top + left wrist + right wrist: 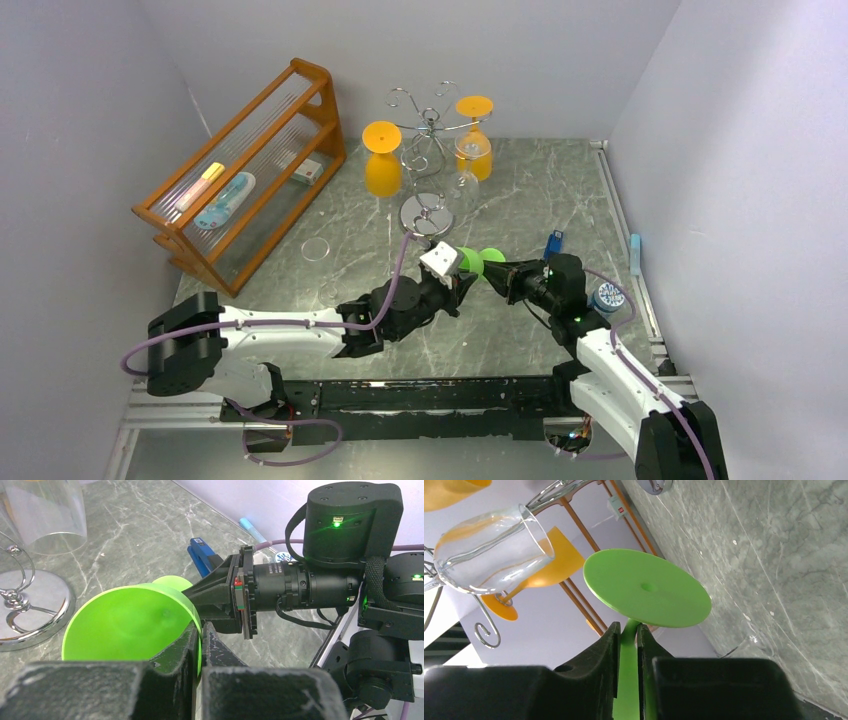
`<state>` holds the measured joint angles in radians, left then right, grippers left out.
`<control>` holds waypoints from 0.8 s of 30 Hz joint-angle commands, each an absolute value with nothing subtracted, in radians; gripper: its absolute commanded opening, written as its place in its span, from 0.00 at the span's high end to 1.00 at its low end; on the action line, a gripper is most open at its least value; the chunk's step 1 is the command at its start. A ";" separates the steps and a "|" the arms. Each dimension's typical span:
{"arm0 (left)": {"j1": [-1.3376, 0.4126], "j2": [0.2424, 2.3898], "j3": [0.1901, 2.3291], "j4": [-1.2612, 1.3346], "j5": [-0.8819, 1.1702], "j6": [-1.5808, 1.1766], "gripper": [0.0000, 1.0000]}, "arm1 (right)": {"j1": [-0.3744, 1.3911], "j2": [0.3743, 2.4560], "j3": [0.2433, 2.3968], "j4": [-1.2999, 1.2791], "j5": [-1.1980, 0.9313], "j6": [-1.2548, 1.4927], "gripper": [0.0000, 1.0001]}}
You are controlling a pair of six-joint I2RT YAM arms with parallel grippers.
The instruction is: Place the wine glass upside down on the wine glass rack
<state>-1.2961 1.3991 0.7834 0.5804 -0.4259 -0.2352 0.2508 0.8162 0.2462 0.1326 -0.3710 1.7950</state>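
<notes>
A green wine glass (476, 261) hangs tilted between both grippers above the table's middle. My left gripper (455, 277) is shut on the bowl's rim (125, 625), one finger inside and one outside. My right gripper (503, 272) is shut on the green stem (629, 650), just below the round foot (646, 587). The chrome wine glass rack (428, 128) stands behind on its round base (424, 213). Two orange glasses (382, 160) and a clear glass (470, 170) hang on it upside down. The base also shows in the left wrist view (30, 610).
An orange wooden shelf (240, 180) with small items stands at the back left. A clear ring (316, 248) lies in front of it. A blue clip (553, 242), a round blue-white item (608, 297) and a pale blue pen (635, 250) lie at the right.
</notes>
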 commanded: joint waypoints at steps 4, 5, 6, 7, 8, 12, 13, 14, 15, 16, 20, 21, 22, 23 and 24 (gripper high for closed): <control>-1.304 1.392 0.751 0.658 -0.367 -0.264 0.93 | 0.261 0.812 0.269 0.176 -0.417 1.819 0.86; -1.304 1.391 0.752 0.650 -0.364 -0.267 0.93 | 0.261 0.808 0.275 0.177 -0.419 1.823 0.83; -1.304 1.391 0.750 0.648 -0.364 -0.269 0.93 | 0.261 0.805 0.279 0.180 -0.422 1.828 0.80; -1.304 1.391 0.746 0.651 -0.364 -0.271 0.93 | 0.261 0.802 0.282 0.183 -0.425 1.832 0.77; -1.304 1.392 0.742 0.655 -0.362 -0.271 0.94 | 0.261 0.801 0.285 0.187 -0.428 1.836 0.74; -1.304 1.402 0.738 0.669 -0.346 -0.276 0.95 | 0.261 0.814 0.288 0.224 -0.456 1.853 0.69; -1.304 1.403 0.738 0.672 -0.339 -0.276 0.95 | 0.261 0.820 0.285 0.238 -0.464 1.859 0.68; -1.304 1.406 0.738 0.676 -0.334 -0.276 0.95 | 0.261 0.825 0.282 0.249 -0.467 1.861 0.69; -1.304 1.407 0.739 0.678 -0.326 -0.276 0.95 | 0.261 0.829 0.280 0.259 -0.468 1.862 0.73; -1.304 1.407 0.740 0.677 -0.322 -0.277 0.95 | 0.261 0.830 0.277 0.268 -0.466 1.863 0.81; -1.304 1.390 0.734 0.664 -0.324 -0.291 0.91 | 0.261 0.822 0.277 0.269 -0.446 1.848 1.00; -1.304 1.384 0.729 0.658 -0.333 -0.297 0.87 | 0.262 0.819 0.281 0.257 -0.437 1.836 1.00; -1.304 1.374 0.724 0.652 -0.337 -0.306 0.81 | 0.261 0.817 0.285 0.245 -0.425 1.821 1.00; -1.304 1.362 0.723 0.633 -0.333 -0.315 0.75 | 0.261 0.815 0.290 0.236 -0.412 1.799 1.00; -1.304 1.350 0.731 0.610 -0.318 -0.319 0.64 | 0.261 0.815 0.296 0.228 -0.400 1.777 1.00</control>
